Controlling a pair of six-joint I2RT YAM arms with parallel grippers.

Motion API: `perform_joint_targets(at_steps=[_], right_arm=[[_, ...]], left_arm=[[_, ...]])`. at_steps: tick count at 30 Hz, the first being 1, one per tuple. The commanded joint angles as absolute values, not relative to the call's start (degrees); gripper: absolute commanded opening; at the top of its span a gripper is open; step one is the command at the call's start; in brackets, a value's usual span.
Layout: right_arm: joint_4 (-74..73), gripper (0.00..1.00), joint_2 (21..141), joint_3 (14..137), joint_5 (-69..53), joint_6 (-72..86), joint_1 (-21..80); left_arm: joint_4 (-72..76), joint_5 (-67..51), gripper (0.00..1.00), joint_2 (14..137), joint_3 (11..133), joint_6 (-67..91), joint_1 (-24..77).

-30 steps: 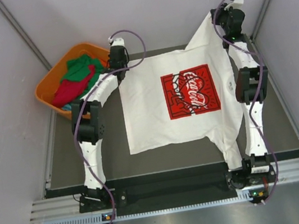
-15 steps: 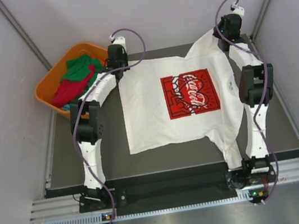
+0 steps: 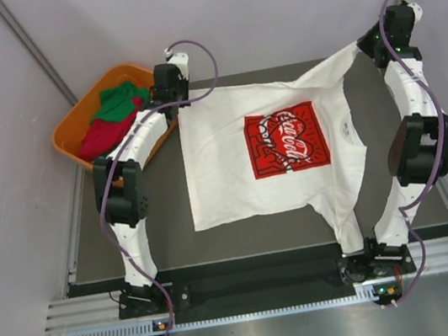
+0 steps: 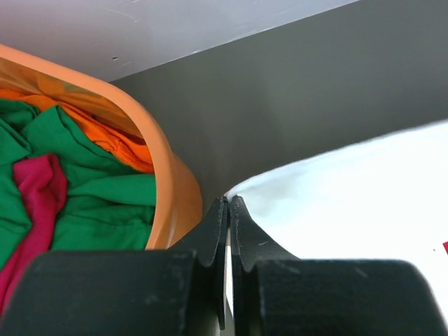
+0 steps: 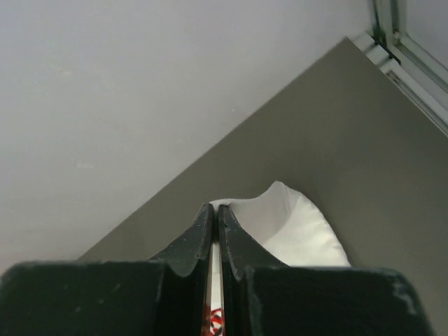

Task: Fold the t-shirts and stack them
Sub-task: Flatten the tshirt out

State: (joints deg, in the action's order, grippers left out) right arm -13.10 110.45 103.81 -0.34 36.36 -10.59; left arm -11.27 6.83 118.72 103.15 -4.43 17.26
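Observation:
A white t-shirt (image 3: pixel 234 175) with a red chest print (image 3: pixel 285 139) lies spread on the dark mat. My left gripper (image 3: pixel 178 111) is shut on its far left hem corner (image 4: pixel 241 187), right beside the basket. My right gripper (image 3: pixel 363 47) is shut on the far right sleeve (image 5: pixel 294 227), which is pulled taut toward the back right corner. Green and red t-shirts (image 3: pixel 113 115) lie crumpled in the orange basket (image 3: pixel 65 133); in the left wrist view they are green (image 4: pixel 77 189) and red (image 4: pixel 38 185).
The orange basket rim (image 4: pixel 164 175) stands close to the left of my left gripper. Grey walls close in the back and both sides. The mat's near edge (image 3: pixel 222 262) meets a metal rail where the arm bases stand. The shirt's near right sleeve (image 3: pixel 347 217) hangs toward the right base.
My right gripper has carried the sleeve out to the right, stretching it toward the back right corner. My left gripper has shifted slightly left with its corner.

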Motion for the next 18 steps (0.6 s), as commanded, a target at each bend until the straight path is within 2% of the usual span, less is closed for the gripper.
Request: perform_joint_targets(at_steps=[1, 6, 9, 15, 18], right_arm=[[-16.2, 0.00, 106.4, 101.3, -3.2, 37.4, -11.1], [-15.2, 0.00, 99.8, 103.6, -9.0, 36.8, -11.2], [-16.5, 0.00, 95.4, 109.5, -10.6, 38.5, -11.0], [-7.0, 0.00, 85.4, 114.8, -10.8, 45.7, -11.0], [-12.0, 0.00, 83.1, 121.4, -11.5, 46.8, -11.1]], left_arm=[[-12.7, 6.1, 0.00, 113.6, 103.4, -3.1, 17.0], [-11.6, 10.1, 0.00, 105.2, 101.3, 1.8, 17.1], [-11.6, 11.6, 0.00, 99.4, 102.5, 4.3, 17.1], [-11.5, 6.9, 0.00, 88.5, 107.7, 9.6, 17.2], [-12.5, 6.3, 0.00, 83.2, 109.4, 10.6, 17.3]])
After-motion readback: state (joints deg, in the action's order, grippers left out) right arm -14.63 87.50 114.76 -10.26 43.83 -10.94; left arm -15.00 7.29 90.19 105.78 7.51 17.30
